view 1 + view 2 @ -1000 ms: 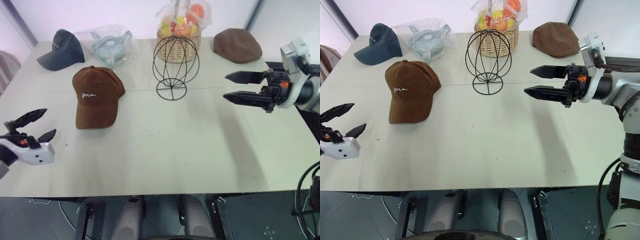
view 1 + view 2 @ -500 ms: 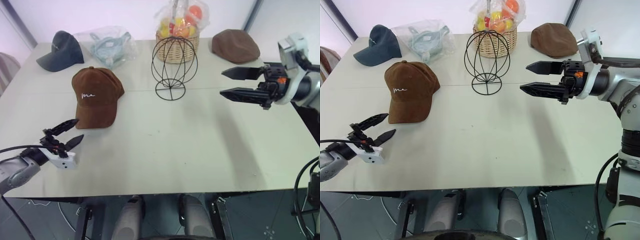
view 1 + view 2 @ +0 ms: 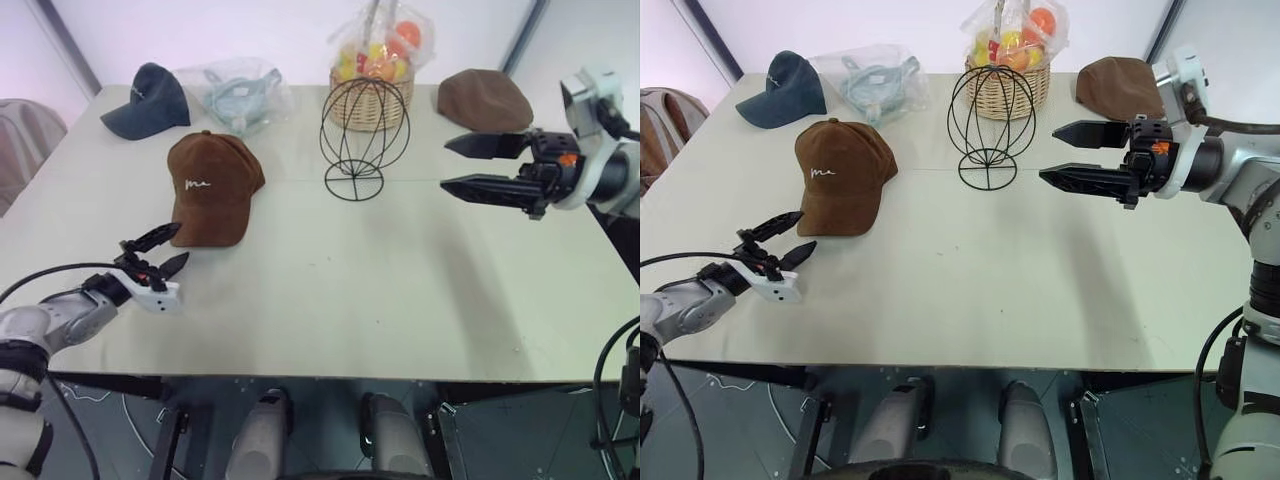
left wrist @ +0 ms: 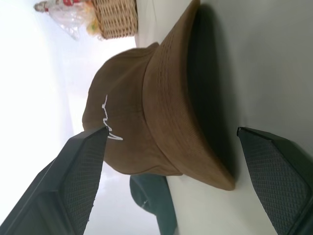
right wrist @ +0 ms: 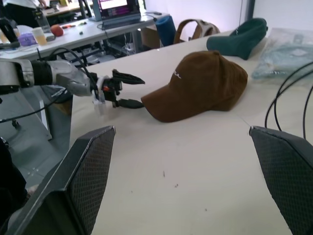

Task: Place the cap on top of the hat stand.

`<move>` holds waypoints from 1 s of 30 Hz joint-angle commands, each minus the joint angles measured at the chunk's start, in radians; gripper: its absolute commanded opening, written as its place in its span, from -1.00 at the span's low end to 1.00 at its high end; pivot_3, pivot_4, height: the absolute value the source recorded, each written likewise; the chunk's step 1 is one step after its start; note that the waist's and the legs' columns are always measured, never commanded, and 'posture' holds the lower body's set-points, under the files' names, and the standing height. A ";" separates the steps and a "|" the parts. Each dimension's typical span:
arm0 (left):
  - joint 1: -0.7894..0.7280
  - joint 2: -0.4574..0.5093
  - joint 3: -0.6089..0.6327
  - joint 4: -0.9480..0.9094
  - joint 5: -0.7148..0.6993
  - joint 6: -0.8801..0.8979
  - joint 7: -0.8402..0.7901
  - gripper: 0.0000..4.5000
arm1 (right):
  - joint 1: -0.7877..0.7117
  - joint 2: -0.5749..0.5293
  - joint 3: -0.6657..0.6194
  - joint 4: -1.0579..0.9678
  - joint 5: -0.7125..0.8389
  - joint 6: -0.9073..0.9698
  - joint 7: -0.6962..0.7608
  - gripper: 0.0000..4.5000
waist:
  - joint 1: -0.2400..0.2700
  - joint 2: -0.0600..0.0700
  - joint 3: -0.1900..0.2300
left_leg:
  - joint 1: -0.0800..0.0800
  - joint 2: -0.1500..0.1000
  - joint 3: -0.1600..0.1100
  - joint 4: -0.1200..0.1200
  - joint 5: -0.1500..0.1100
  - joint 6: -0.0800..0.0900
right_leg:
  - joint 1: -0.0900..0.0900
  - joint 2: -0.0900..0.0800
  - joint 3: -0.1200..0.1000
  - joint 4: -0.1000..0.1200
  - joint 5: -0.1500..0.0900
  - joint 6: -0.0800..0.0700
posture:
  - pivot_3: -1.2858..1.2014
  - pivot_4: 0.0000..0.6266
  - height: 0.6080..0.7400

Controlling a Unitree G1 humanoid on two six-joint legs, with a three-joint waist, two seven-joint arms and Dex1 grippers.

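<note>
Just short of the cap's brim, your left gripper sits with fingers spread wide, nothing held. Left wrist view catches the brim's underside shadow on the worktop. Beyond the cap, hat stand stands bare; right gripper hangs open past it.

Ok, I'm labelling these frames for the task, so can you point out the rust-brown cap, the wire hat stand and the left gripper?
cap [image 3: 212, 182], left eye view, on the crown.
hat stand [image 3: 355, 185], left eye view, on its ring base.
left gripper [image 3: 168, 249], left eye view, between the open fingertips.
</note>
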State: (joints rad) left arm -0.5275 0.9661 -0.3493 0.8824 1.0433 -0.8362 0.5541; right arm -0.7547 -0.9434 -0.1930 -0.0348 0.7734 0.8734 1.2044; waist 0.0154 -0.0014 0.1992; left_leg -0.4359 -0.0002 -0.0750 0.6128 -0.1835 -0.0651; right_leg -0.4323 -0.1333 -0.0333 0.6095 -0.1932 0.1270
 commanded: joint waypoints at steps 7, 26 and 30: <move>-0.185 -0.093 -0.140 0.177 0.034 0.043 0.054 0.86 | -0.018 -0.009 -0.038 -0.050 0.038 0.018 -0.039 1.00 | 0.001 0.008 -0.005 | -0.005 0.006 0.003 0.001 0.000 0.000 | 0.003 0.000 -0.008 -0.010 0.007 0.000 | 0.03 -0.52 1.00; -0.230 -0.085 -0.125 0.084 -0.038 0.148 0.190 -1.00 | -0.022 -0.004 -0.044 -0.042 0.042 -0.004 -0.080 1.00 | -0.002 0.005 -0.003 | -0.007 0.007 0.008 0.002 0.003 0.002 | 0.002 0.000 -0.004 -0.011 0.008 0.005 | 0.03 -0.52 1.00; -0.197 -0.041 0.022 -0.169 -0.124 0.268 0.170 -1.00 | -0.022 -0.042 -0.068 0.029 0.008 -0.036 -0.069 1.00 | -0.002 0.001 -0.001 | -0.008 0.007 0.009 0.002 0.004 0.002 | -0.001 0.000 -0.003 -0.011 0.009 0.004 | 0.03 -0.52 1.00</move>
State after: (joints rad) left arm -0.7078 0.8865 -0.4234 0.8266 0.9853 -0.6187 0.7160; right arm -0.7552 -0.9580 -0.2108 -0.0214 0.7904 0.8642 1.1278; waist 0.0131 -0.0004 0.1986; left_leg -0.4449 0.0067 -0.0661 0.6150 -0.1799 -0.0627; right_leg -0.4336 -0.1334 -0.0365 0.5988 -0.1840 0.1312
